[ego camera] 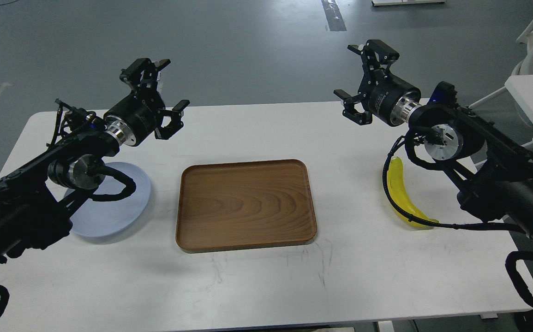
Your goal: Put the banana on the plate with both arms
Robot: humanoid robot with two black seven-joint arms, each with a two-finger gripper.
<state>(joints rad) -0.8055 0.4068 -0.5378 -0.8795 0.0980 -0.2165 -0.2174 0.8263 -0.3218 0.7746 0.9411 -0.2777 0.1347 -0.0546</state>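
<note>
Head view: both tools hang empty above the white tabletop (266, 286), the left tool (170, 87) and right tool (350, 74) with fingers spread wide, banana (398, 189) lying right, pale blue plate (109, 216) left, wooden tray (245, 205) between.

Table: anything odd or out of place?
Nothing spilled or damaged. The banana lies on the table, far from the plate, with the wooden tray between. Faint scuff marks below the tray.
</note>
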